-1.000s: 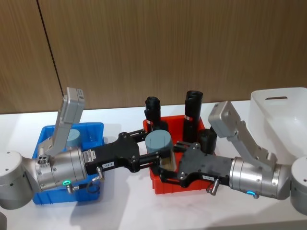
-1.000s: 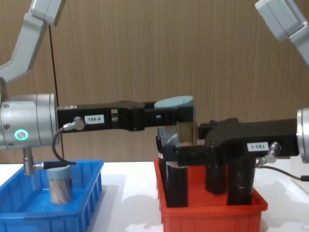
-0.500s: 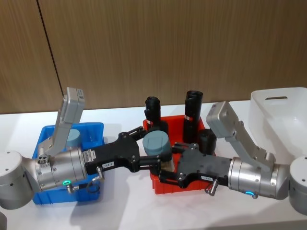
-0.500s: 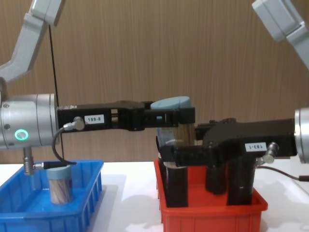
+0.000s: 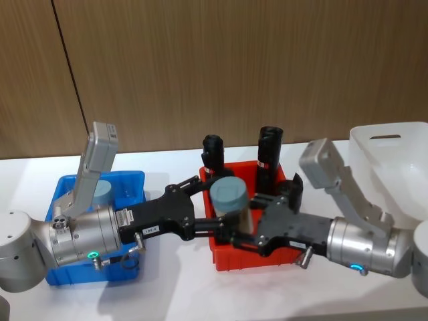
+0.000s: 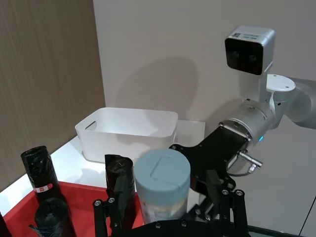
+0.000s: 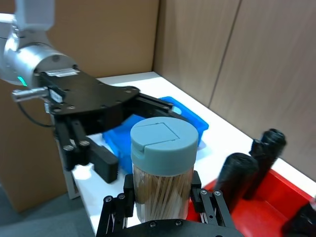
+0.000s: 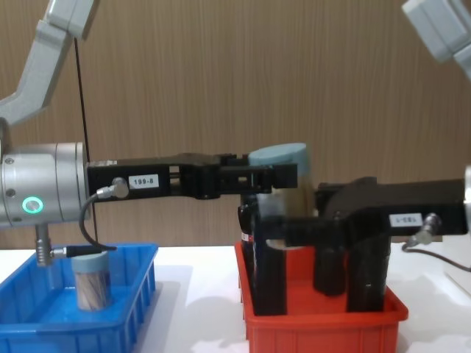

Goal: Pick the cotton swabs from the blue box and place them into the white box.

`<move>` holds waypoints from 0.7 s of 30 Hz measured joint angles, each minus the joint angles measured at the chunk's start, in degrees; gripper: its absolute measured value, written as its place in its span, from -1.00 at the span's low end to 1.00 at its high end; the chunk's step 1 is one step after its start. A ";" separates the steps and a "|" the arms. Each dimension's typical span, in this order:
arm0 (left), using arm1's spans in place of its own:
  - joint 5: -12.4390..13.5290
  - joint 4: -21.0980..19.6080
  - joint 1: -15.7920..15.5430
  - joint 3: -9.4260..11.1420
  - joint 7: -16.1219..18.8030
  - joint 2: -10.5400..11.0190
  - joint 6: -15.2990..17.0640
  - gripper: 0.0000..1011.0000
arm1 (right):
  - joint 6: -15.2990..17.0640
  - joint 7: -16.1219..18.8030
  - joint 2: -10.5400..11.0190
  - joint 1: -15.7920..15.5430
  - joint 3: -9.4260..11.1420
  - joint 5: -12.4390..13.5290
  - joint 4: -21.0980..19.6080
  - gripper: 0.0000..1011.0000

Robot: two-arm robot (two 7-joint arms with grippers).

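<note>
Cotton swabs tub (image 7: 163, 173) is mid-frame in the head view, above the red bin (image 5: 267, 257), clenched by the right pincer (image 5: 242, 221). Left pincer (image 5: 212, 206) is spread wide and released. It looks like a handover, since the white box (image 5: 388, 154) at the right edge suits the right arm. Second tub (image 8: 92, 279) stands in the blue box (image 5: 100, 177), lower left.

Robot test lab or demo room, white counter (image 5: 167, 294), wood-panel wall (image 5: 200, 67) behind, plain plastic sorting bins in a row on the counter — blue box (image 5: 130, 179), red bin (image 5: 241, 259), white box (image 5: 401, 160)
</note>
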 joint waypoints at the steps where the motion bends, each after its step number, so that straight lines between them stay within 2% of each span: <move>1: 0.00 0.00 0.00 0.00 0.00 0.00 0.00 0.99 | -0.03 -0.22 0.09 -0.04 0.07 0.13 0.02 0.27; 10: 0.00 0.00 0.00 0.00 0.00 0.00 0.00 0.99 | -0.58 -3.32 2.39 -0.96 2.03 2.31 0.53 0.27; 21: 0.00 0.00 0.00 0.00 0.00 0.00 0.00 0.99 | -1.82 -8.65 6.29 -2.32 5.79 5.89 1.34 0.27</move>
